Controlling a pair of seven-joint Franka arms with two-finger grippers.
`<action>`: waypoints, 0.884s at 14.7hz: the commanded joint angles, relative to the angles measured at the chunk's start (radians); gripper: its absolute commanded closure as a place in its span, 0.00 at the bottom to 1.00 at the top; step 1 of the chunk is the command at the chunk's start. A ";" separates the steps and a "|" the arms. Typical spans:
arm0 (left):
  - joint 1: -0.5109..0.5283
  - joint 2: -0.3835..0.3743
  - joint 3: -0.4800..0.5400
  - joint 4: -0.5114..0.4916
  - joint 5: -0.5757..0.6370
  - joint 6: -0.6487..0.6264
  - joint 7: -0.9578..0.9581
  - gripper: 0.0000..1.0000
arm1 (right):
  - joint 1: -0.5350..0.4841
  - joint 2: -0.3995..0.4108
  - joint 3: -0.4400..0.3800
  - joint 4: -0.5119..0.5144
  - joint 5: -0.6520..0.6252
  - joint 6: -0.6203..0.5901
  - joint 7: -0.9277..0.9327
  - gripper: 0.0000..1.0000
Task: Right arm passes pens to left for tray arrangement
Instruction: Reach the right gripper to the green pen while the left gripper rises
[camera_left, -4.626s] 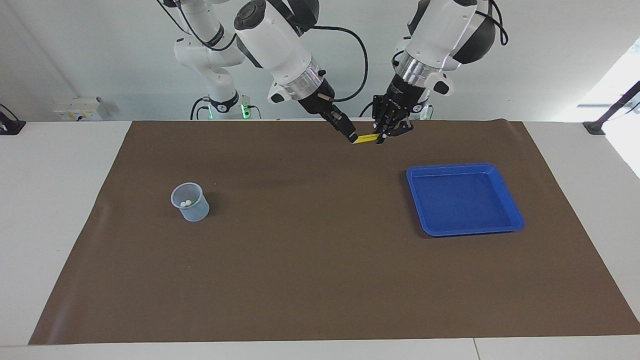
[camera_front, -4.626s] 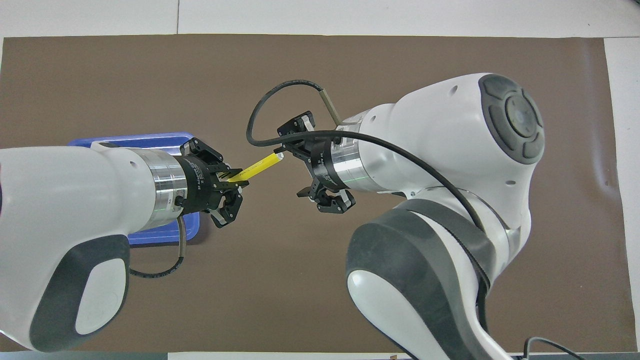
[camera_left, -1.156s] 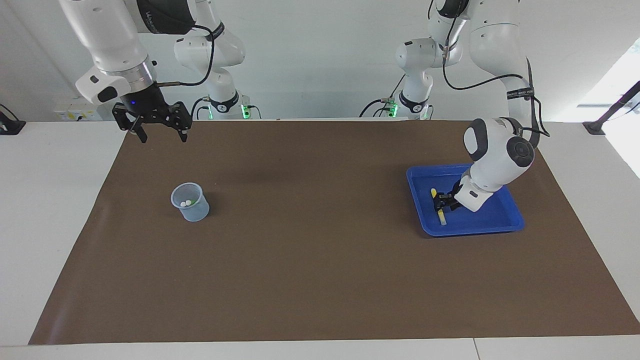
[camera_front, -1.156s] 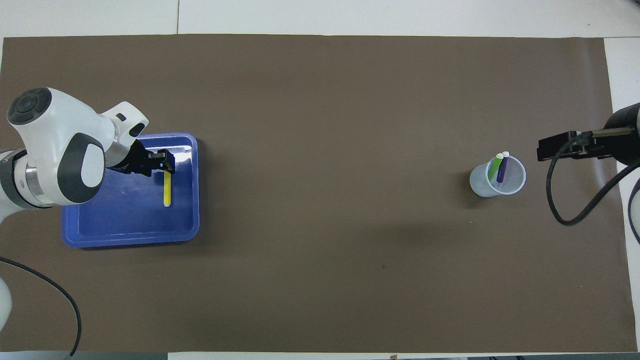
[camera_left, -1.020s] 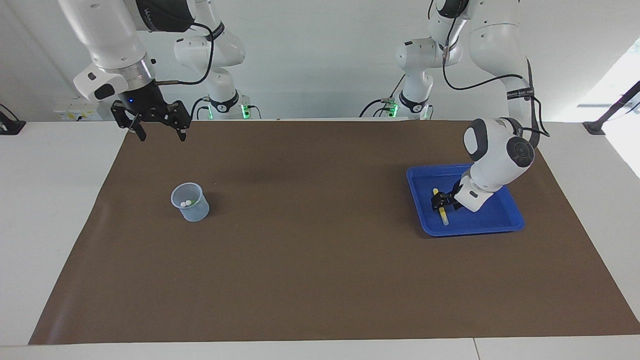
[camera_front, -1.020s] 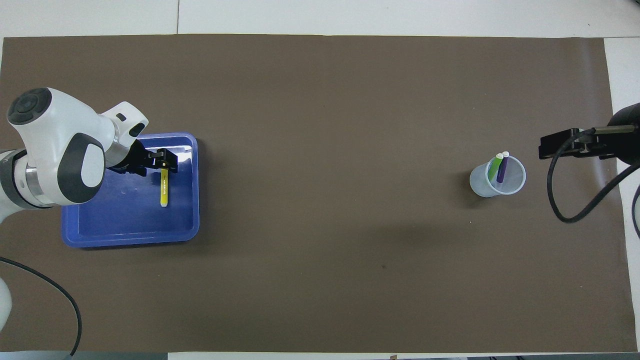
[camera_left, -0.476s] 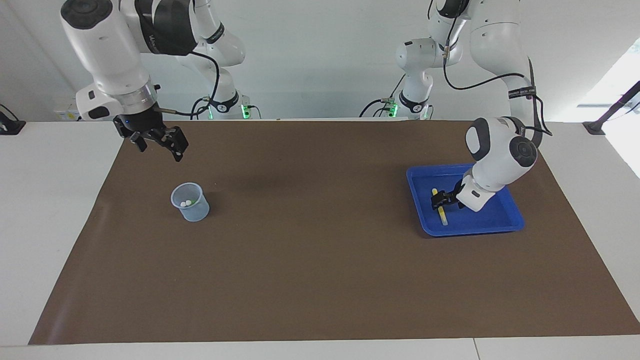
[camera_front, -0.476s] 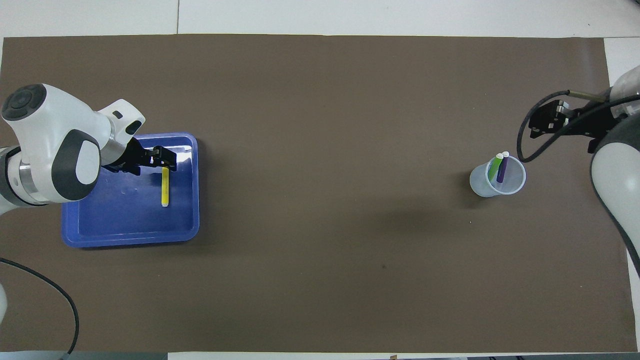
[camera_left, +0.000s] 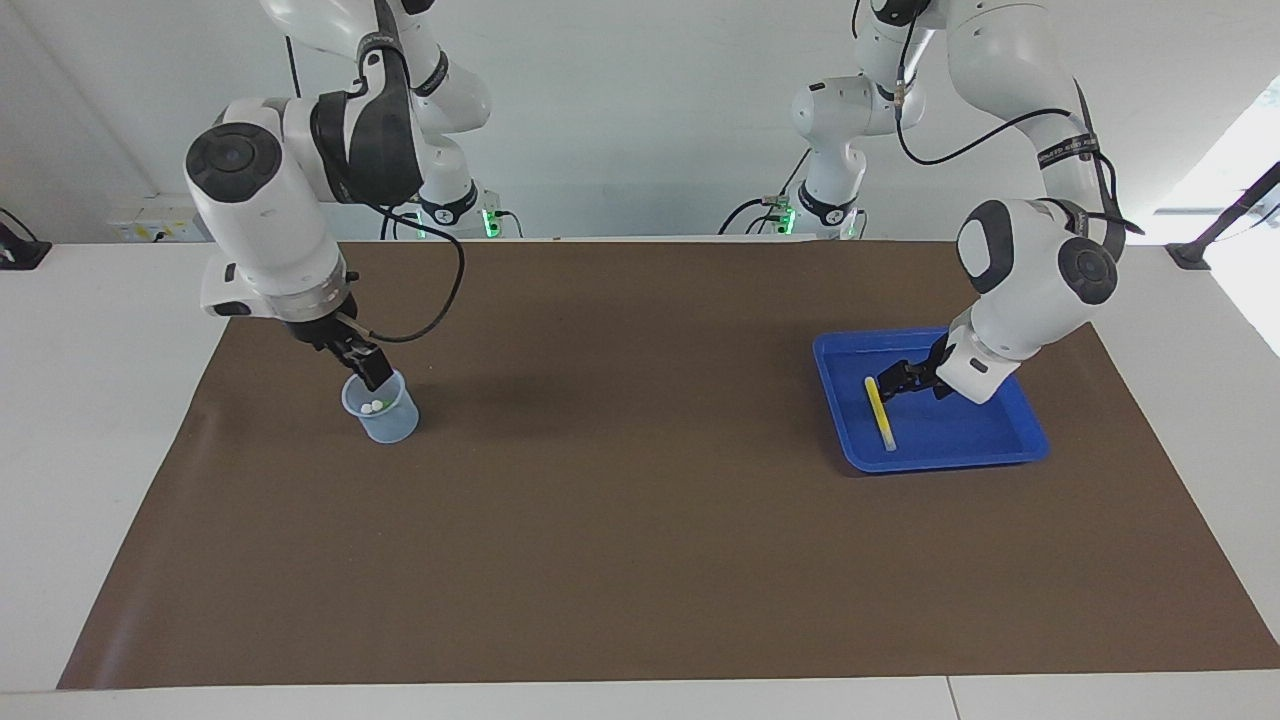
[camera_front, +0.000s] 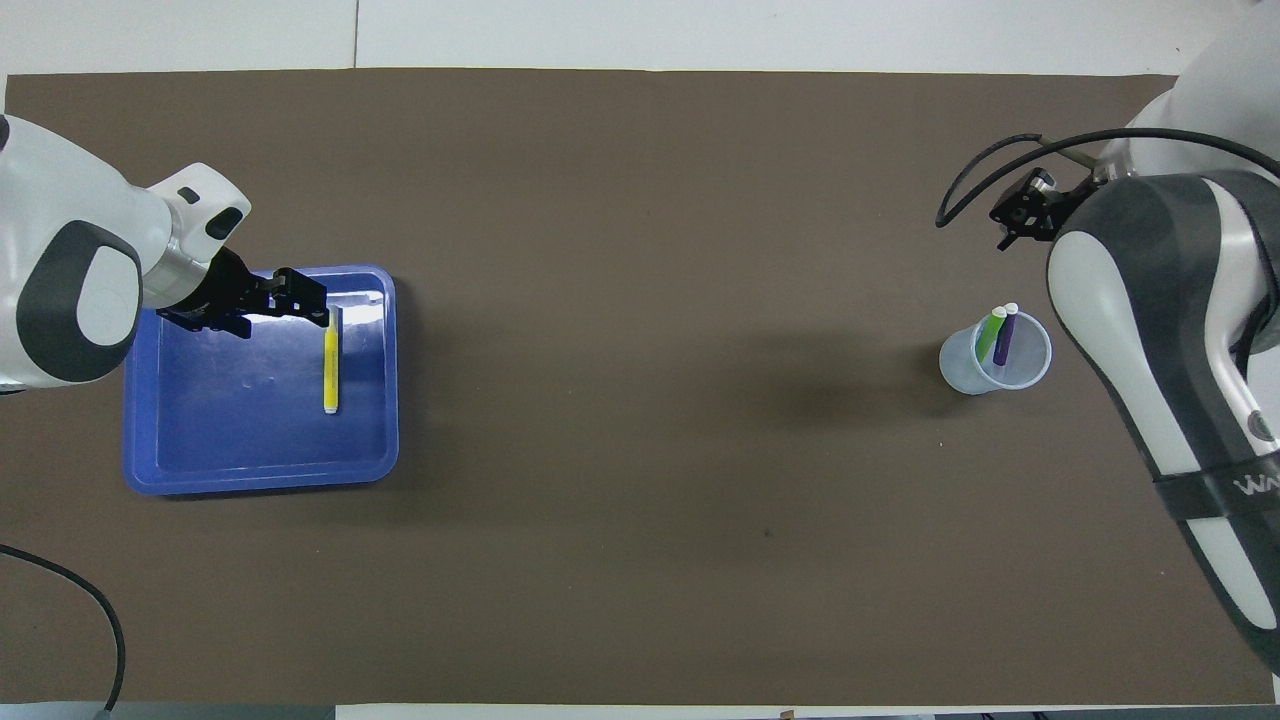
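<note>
Yellow pen (camera_left: 879, 412) lies in tray (camera_left: 1020, 442); left end effector (camera_left: 897, 379) spread beside it; right end effector (camera_left: 372, 374), seemingly spread, over cup (camera_left: 385, 415).

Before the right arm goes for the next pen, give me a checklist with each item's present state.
1. Yellow pen lies flat in the tray: ok.
2. Left gripper open, clear of that pen: ok.
3. Right gripper open well above the cup's rim: ok.
4. Green pen and purple pen stand in the cup: ok.
5. Right gripper lined up on one pen: not yet.
</note>
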 joint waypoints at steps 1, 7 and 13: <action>0.003 -0.046 0.002 0.015 -0.026 -0.051 -0.051 0.00 | -0.003 0.015 0.008 -0.044 -0.022 0.057 0.126 0.02; 0.003 -0.167 0.002 0.018 -0.083 -0.114 -0.175 0.00 | 0.009 0.025 0.010 -0.205 -0.032 0.144 0.321 0.21; 0.008 -0.216 0.004 0.002 -0.106 -0.126 -0.249 1.00 | 0.009 0.019 0.008 -0.236 -0.060 0.152 0.355 0.28</action>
